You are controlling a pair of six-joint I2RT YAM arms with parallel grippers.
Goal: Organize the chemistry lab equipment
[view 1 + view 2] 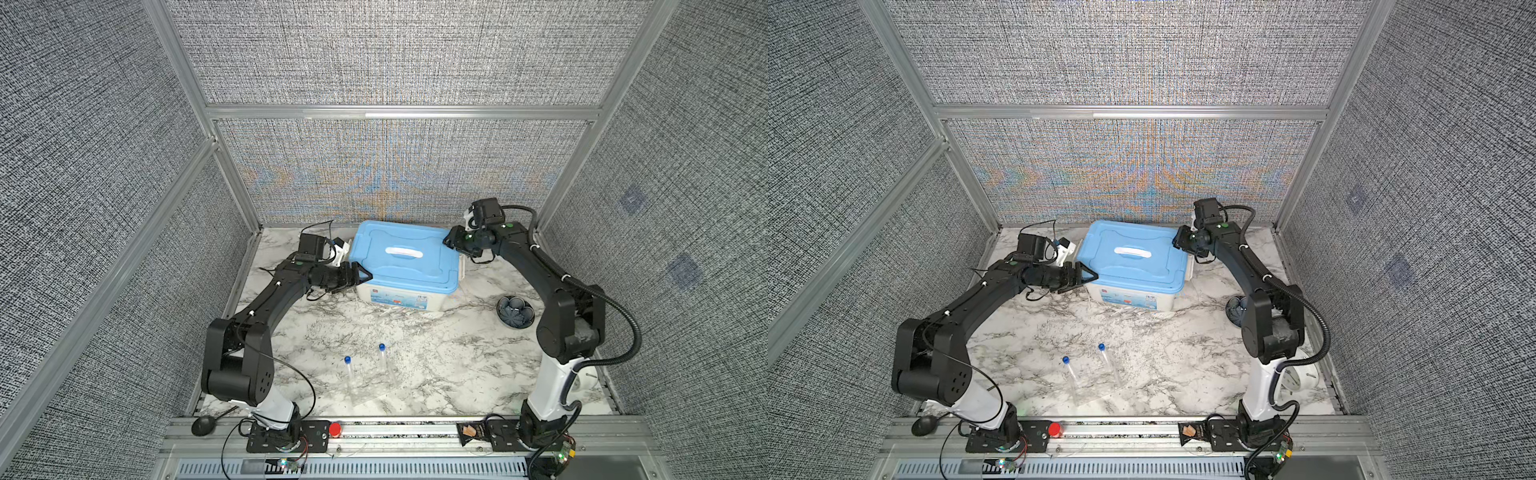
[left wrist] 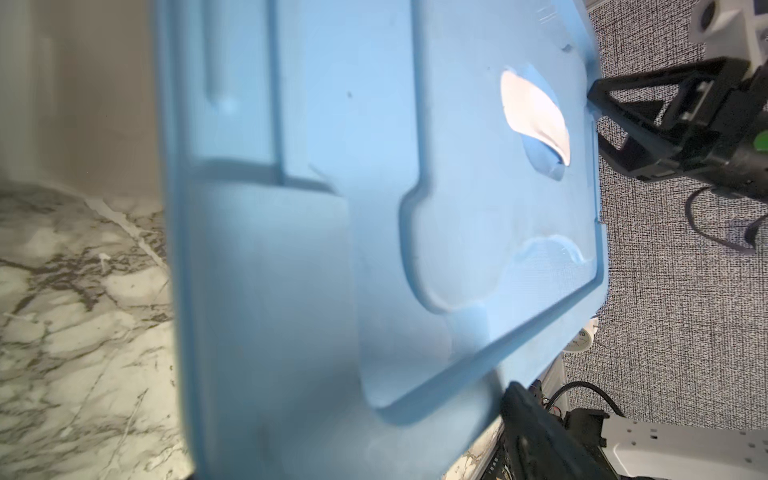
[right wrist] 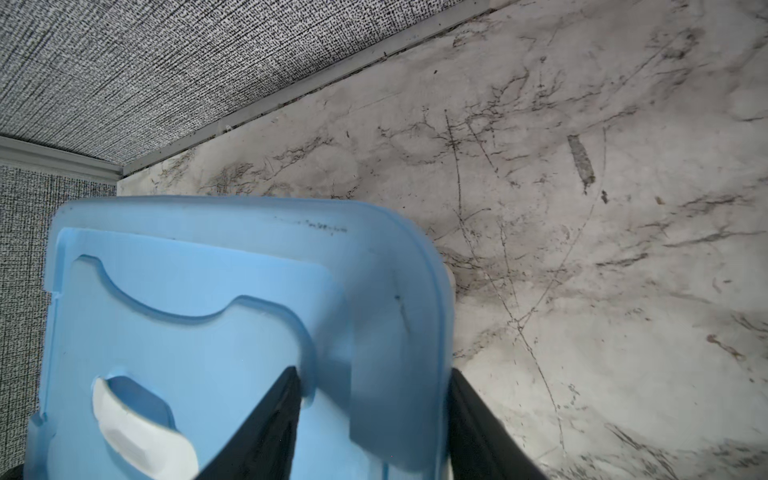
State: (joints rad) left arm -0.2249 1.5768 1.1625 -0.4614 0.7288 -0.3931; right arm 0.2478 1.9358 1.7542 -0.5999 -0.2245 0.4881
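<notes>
Working at the storage box (image 1: 395, 297) at the back of the table (image 1: 457, 361), I have both pincers on its blue lid (image 1: 419, 270), which lies on the box in both top views. My left pincer (image 1: 359, 280) is at the lid's near left corner with its jaws spread wide. The lid fills my left wrist view, and only one finger shows past its edge. My right pincer (image 3: 374, 370) is at the far right corner with its jaws about half apart. One finger is over the lid's top and the other is just outside the rim. They do not pinch the rim but merely straddle it.

I judge the job barely begun. The left tube (image 1: 350, 370) and the right tube (image 1: 384, 357) lie side by side near the front middle of the table. Their blue caps point toward the box, and both are well apart from it and from my pincers. Nothing else of the lab kit shows on the table. A dark flower-shaped dish (image 1: 515, 312) stands to the right of the box, and a white clock (image 1: 1298, 376) sits behind my right arm's base. Neither is mine to sort.

What is left, as I see it, is to lift the lid off, carry each tube into the box, then close it.
</notes>
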